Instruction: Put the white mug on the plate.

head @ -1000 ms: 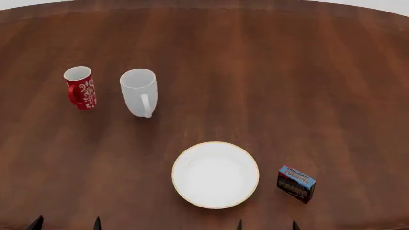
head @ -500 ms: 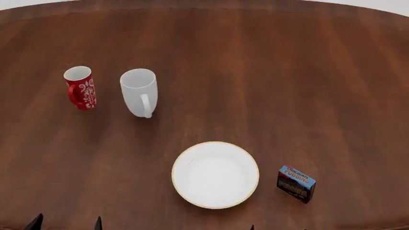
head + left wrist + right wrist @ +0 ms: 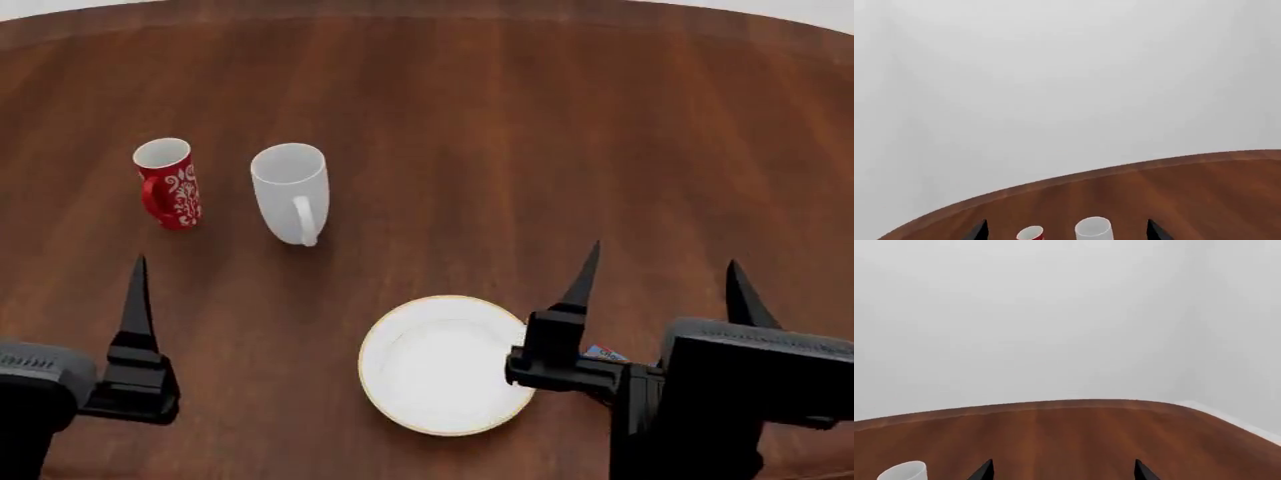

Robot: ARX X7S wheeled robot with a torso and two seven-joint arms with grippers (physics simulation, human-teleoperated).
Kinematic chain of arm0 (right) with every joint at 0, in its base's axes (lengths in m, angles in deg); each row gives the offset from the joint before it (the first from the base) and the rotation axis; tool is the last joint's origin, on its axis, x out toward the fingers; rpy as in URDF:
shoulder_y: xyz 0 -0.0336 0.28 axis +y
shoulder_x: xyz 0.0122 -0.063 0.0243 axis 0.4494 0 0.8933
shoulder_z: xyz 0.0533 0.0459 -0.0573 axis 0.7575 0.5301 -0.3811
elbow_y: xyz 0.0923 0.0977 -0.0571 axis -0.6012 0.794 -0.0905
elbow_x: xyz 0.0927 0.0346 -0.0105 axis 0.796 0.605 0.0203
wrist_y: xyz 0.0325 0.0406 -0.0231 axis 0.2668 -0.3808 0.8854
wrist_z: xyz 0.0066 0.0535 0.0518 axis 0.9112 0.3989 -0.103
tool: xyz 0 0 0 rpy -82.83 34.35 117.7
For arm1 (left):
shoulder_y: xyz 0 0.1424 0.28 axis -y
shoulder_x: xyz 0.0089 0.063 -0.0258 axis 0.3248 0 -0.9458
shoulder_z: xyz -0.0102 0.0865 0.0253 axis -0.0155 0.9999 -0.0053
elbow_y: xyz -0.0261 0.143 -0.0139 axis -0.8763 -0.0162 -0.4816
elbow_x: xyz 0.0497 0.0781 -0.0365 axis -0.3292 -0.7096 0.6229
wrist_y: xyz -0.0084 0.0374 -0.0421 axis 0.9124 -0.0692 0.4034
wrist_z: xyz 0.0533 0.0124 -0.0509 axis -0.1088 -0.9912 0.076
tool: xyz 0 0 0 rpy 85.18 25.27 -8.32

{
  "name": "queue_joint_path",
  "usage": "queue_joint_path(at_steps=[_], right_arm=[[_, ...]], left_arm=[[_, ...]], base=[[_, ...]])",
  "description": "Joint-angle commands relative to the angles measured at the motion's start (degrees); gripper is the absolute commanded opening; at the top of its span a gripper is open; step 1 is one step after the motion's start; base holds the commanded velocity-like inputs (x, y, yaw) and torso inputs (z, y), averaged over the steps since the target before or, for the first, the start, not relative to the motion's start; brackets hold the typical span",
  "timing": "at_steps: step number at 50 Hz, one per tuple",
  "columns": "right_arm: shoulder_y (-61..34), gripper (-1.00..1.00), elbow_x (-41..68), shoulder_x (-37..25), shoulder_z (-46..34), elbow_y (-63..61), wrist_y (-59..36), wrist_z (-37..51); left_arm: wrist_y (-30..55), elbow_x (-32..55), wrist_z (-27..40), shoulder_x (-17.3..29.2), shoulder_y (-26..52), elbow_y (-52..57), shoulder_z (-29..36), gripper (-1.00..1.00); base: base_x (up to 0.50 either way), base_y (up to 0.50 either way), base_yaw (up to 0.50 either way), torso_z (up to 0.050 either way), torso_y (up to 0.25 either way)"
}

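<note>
A dark wooden counter [image 3: 534, 120] seen from above, with two black robot arms at the near edge. The white mug [image 3: 291, 192] stands upright toward the far left, its handle facing the viewer, just beside a smaller red mug [image 3: 168, 183] with a white pattern on its left. The two mugs do not touch. The plate [image 3: 447, 365], round and white with a thin gold rim, lies nearer the viewer, well apart from the white mug.

The right gripper [image 3: 661, 282] hovers by the plate's right side, its pointed fingers [image 3: 583, 275] spread wide and holding nothing. A small box [image 3: 603, 353] peeks out behind it. The left gripper shows only one finger [image 3: 136, 292] in the head view; its wrist view shows both tips spread wide, empty.
</note>
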Motion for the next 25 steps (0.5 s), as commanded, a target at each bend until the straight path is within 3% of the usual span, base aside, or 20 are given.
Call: queue_joint_path(at_steps=[1, 11, 19, 25], right_arm=[[-5.6, 1.00, 1.4, -1.7, 1.5, -6.1, -6.3, 1.9], [-4.8, 1.00, 1.7, -2.5, 2.2, -4.9, -4.3, 1.9], [-5.0, 1.00, 1.8, -2.3, 1.0, -3.1, -3.2, 1.7], [-4.7, 1.00, 1.8, -2.4, 0.4, -3.3, -2.9, 2.0]], left_arm=[[8.3, 0.1, -0.6, 1.3, 5.8, 6.5, -0.3, 1.00], [0.1, 0.5, 0.2, 1.3, 1.9, 1.9, -0.4, 1.00], [4.2, 1.0, 0.0, 1.3, 3.7, 4.4, 0.2, 1.00], [4.0, 1.2, 0.1, 1.8, 3.3, 4.5, 0.2, 1.00]], base=[[0.00, 0.00, 0.00, 0.000, 0.000], [0.00, 0.00, 0.00, 0.000, 0.000], [0.00, 0.24, 0.00, 0.000, 0.000], [0.00, 0.50, 0.00, 0.000, 0.000]])
